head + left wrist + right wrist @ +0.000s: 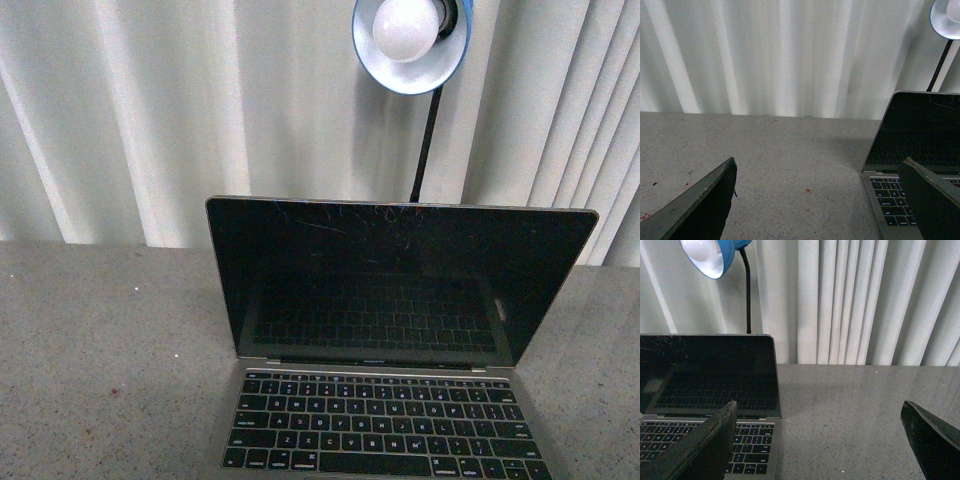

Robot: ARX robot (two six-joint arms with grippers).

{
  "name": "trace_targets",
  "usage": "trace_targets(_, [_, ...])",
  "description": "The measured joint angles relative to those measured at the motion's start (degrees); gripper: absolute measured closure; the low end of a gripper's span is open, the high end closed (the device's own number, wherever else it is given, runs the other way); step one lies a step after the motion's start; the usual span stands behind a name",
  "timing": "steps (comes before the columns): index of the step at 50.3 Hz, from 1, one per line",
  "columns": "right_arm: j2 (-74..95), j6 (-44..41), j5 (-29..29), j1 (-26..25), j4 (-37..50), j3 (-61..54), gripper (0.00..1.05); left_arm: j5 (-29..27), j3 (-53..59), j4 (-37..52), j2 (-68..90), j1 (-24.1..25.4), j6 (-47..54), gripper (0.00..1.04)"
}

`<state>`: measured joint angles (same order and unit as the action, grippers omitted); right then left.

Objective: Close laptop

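The laptop (400,300) stands open on the grey table, silver-grey with black keys and a scratched black screen upright and facing me. Neither arm shows in the front view. In the left wrist view the laptop (920,145) lies beside my left gripper (820,167), which is open and empty over bare table; one finger overlaps the keyboard edge. In the right wrist view the laptop (710,375) lies on the other side of my right gripper (819,410), which is open and empty, with one finger over the keyboard corner.
A blue desk lamp (410,40) on a black gooseneck stands behind the laptop. It also shows in the right wrist view (710,257). White curtains (120,120) hang along the table's far edge. Speckled grey tabletop (100,350) lies on both sides of the laptop.
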<state>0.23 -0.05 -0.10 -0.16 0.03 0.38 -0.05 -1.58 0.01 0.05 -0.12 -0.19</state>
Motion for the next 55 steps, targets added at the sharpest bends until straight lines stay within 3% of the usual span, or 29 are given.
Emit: trace_targets(55, [0.0, 0.0, 0.0, 0.0, 0.0, 0.0, 0.07, 0.0, 0.0, 0.0, 0.0, 0.0, 0.0, 0.07])
